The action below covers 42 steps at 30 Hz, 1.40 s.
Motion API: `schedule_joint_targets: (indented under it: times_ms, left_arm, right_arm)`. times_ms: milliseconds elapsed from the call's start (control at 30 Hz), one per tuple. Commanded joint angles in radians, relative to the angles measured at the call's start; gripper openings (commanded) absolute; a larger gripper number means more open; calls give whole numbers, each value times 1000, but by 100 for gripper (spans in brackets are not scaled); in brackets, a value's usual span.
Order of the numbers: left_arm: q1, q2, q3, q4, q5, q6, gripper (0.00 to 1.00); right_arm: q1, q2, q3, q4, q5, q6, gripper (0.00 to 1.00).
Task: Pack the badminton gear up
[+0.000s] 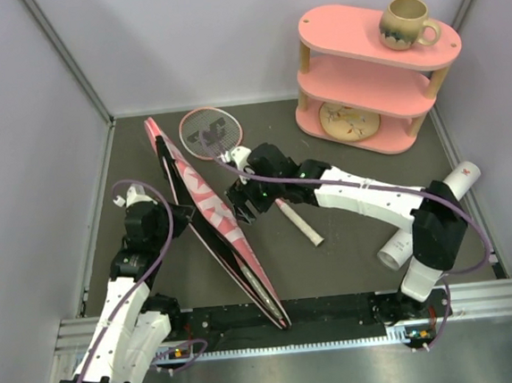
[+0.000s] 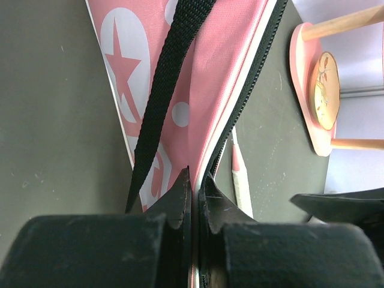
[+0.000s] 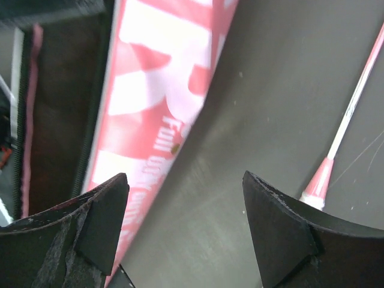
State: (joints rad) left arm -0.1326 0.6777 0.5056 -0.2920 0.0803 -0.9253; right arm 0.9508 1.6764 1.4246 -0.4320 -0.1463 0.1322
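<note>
The pink racket-shaped bag [image 1: 211, 211] lies diagonally on the table, its black strap [image 2: 165, 96] running across it. My left gripper [image 1: 183, 218] is shut on the bag's zippered edge [image 2: 240, 108], as the left wrist view [image 2: 195, 177] shows. One pink-framed racket [image 1: 208, 131] lies right of the bag, its white handle [image 1: 300, 225] pointing to the near right. My right gripper [image 1: 244, 203] is open and empty over bare table between the bag [image 3: 156, 102] and the racket's shaft [image 3: 354, 102]. The white tube [image 1: 430, 216] lies partly under the right arm. A second racket's handle shows inside the open bag; I see no shuttlecocks.
A pink three-tier shelf [image 1: 372, 87] stands at the back right with a beige mug [image 1: 405, 24] on top; its base shows in the left wrist view [image 2: 312, 90]. Grey walls close in the left, back and right sides.
</note>
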Motion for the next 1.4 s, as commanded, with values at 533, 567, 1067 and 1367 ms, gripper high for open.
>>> schedule_joint_targets:
  times_ms: [533,567,1067,1367]
  left_arm:
    - [-1,56,88,17,-11,10,0]
    - [-1,56,88,16,-20,8,0]
    - [-1,46,119,-99,-123,-102,0]
    - [-1,85,211,-234,-260,3,0]
  right_arm:
    - [177,6,-3,15,80,20,78]
    - [186,-13,-12,15,100,32,78]
    - [226,92,-1,27,260,35,68]
    - [194,57,62,30,361,24,12]
